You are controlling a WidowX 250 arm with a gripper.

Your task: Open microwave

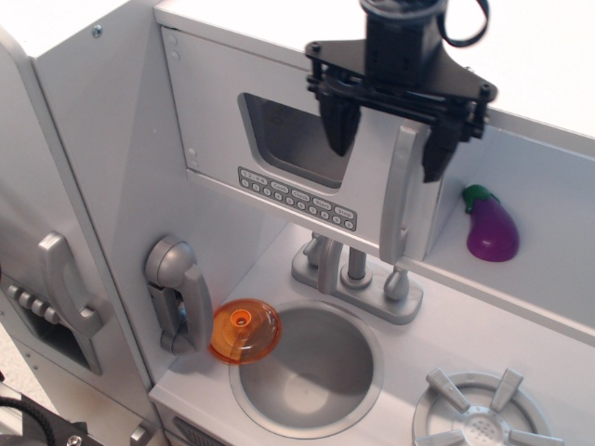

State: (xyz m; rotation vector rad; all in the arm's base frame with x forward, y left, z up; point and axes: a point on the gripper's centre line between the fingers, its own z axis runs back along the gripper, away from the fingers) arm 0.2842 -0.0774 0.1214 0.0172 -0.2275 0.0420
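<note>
The microwave (270,121) is the light grey box at the top of the toy kitchen. Its flat door has a dark window (288,139), a button row (296,197) and a vertical silver handle (402,195) at its right edge. The door looks shut. My black gripper (389,149) hangs open in front of the door's upper right. One finger (339,125) is over the window's right end, the other finger (437,149) is just right of the handle's top. The handle's top lies between them. I hold nothing.
A purple eggplant (491,229) lies on the shelf right of the microwave. Below are a silver faucet (358,274), a round sink (307,367), an orange lid (244,332) and a burner (479,413). A silver phone handset (177,293) hangs at the left. A grey door panel with handle (65,283) is far left.
</note>
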